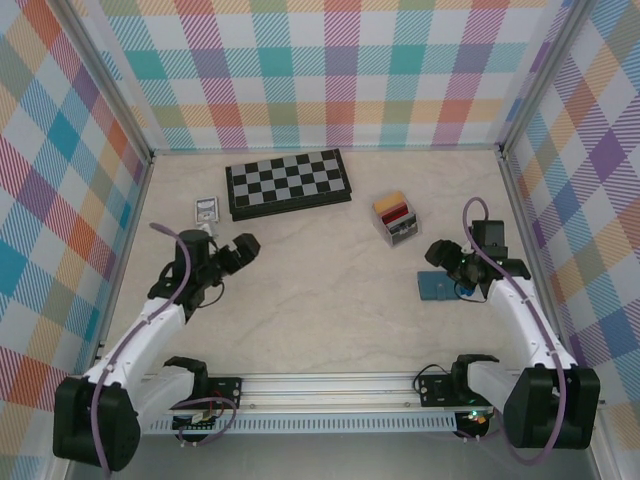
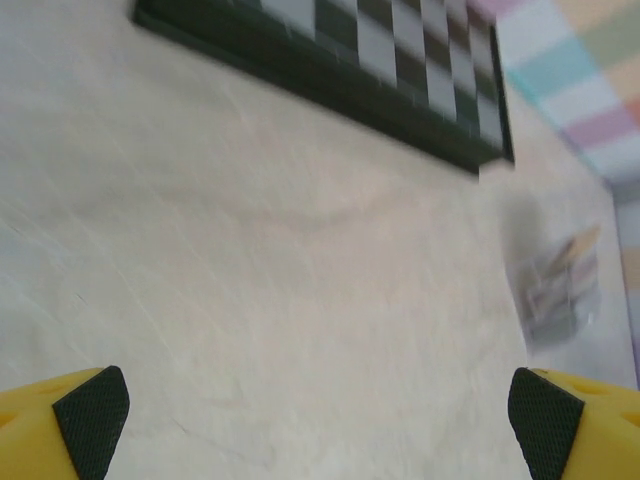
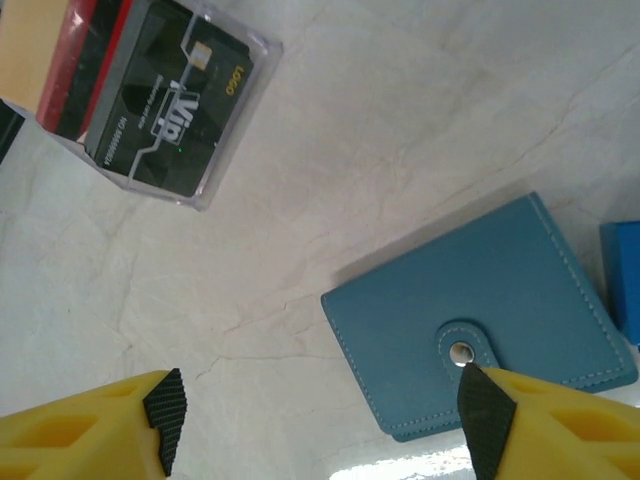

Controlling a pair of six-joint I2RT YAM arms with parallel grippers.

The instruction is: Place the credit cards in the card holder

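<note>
The closed teal card holder (image 3: 480, 320) lies on the bench's (image 3: 400, 120) right side beneath the right pincer (image 3: 325, 420), which is spread apart, the credit cards (image 3: 160, 90) standing in a clear box (image 1: 400, 232) just farther off, while the left pincer (image 2: 318, 415) gapes wide at left.

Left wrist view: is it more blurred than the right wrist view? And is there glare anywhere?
Left wrist view: soft throughout, the chessboard hazy and the clear card box smeared. Right wrist view: sharp, print on the black card and stitching on the card holder crisp; a white glare patch on the table just below the holder. Top external view: even light, no strong glare.
</note>
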